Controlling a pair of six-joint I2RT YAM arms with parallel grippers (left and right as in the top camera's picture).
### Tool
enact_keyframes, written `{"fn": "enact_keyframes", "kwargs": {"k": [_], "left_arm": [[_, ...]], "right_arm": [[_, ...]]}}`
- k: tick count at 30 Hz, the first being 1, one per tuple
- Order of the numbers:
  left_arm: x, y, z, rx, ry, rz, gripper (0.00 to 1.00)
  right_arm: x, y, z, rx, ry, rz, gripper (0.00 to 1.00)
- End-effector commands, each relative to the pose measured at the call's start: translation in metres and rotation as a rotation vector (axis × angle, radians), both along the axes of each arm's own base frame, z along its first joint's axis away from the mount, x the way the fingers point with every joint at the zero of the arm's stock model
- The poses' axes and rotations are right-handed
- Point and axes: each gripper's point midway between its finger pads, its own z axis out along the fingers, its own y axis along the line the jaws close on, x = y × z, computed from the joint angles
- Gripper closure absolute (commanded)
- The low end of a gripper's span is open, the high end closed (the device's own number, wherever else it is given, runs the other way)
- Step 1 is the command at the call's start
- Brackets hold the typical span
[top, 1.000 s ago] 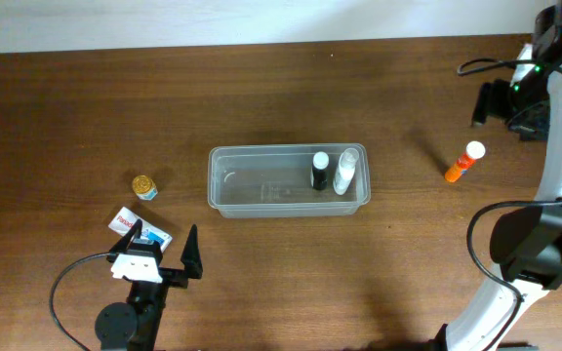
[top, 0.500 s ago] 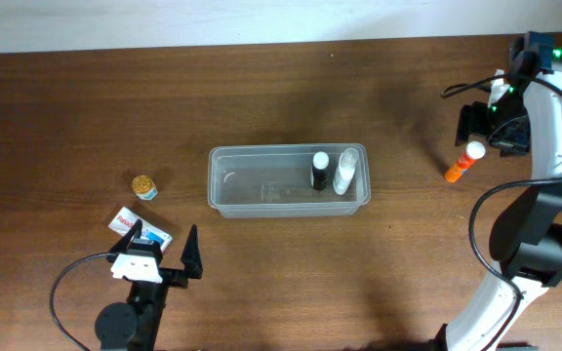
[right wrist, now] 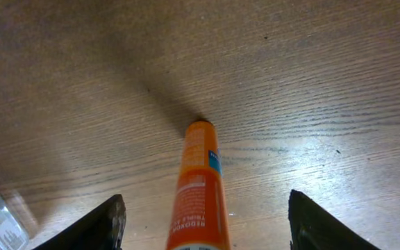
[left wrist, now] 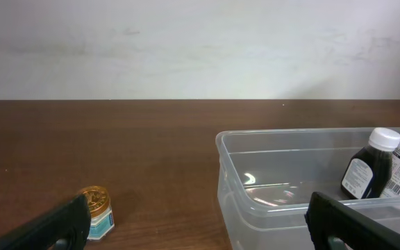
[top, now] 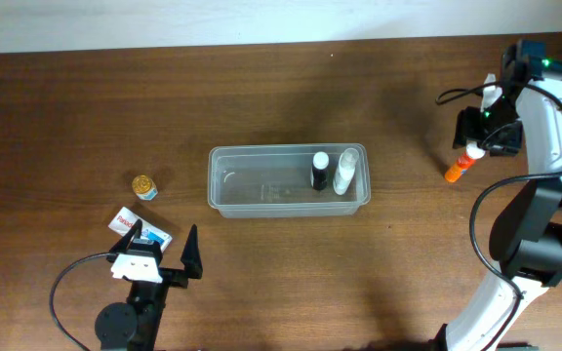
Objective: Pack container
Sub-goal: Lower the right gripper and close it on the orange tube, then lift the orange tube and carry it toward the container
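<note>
The container [top: 261,200], a clear shallow tub, sits mid-table with a black bottle [top: 319,171] and a whitish bottle [top: 345,170] at its right end. An orange tube [top: 456,171] with a white cap stands to the right of it. My right gripper [top: 474,141] hangs over the cap end. In the right wrist view the orange tube [right wrist: 201,187] stands between the open fingers [right wrist: 99,226], with a gap on each side. My left gripper [top: 164,232] rests open and empty at the front left, facing the container [left wrist: 255,201].
A small gold-lidded jar [top: 143,186] stands left of the container, also seen as the jar [left wrist: 96,212] by my left finger. A red, white and blue packet [top: 127,222] lies under the left gripper. The pale wall runs along the table's far edge.
My right arm has swung down and to the left, from beyond the orange tube to directly over its cap end. The left arm, tub and other items have not moved.
</note>
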Motion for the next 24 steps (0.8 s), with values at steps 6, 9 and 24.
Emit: {"fn": "enact_keyframes", "kwargs": {"k": [6, 9, 24], "left_arm": [[0.0, 0.0022, -0.0006, -0.002, -0.001, 0.01, 0.01], [0.0, 0.0022, -0.0006, -0.002, -0.001, 0.01, 0.01], [0.0, 0.0022, -0.0006, -0.002, -0.001, 0.01, 0.0]], "right_arm": [[0.0005, 0.006, -0.0055, 0.01, 0.004, 0.021, 0.5], [0.0005, 0.0061, -0.0056, 0.011, 0.004, 0.017, 0.56], [-0.0002, 0.0141, -0.0052, 0.056, 0.003, 0.02, 0.79]]}}
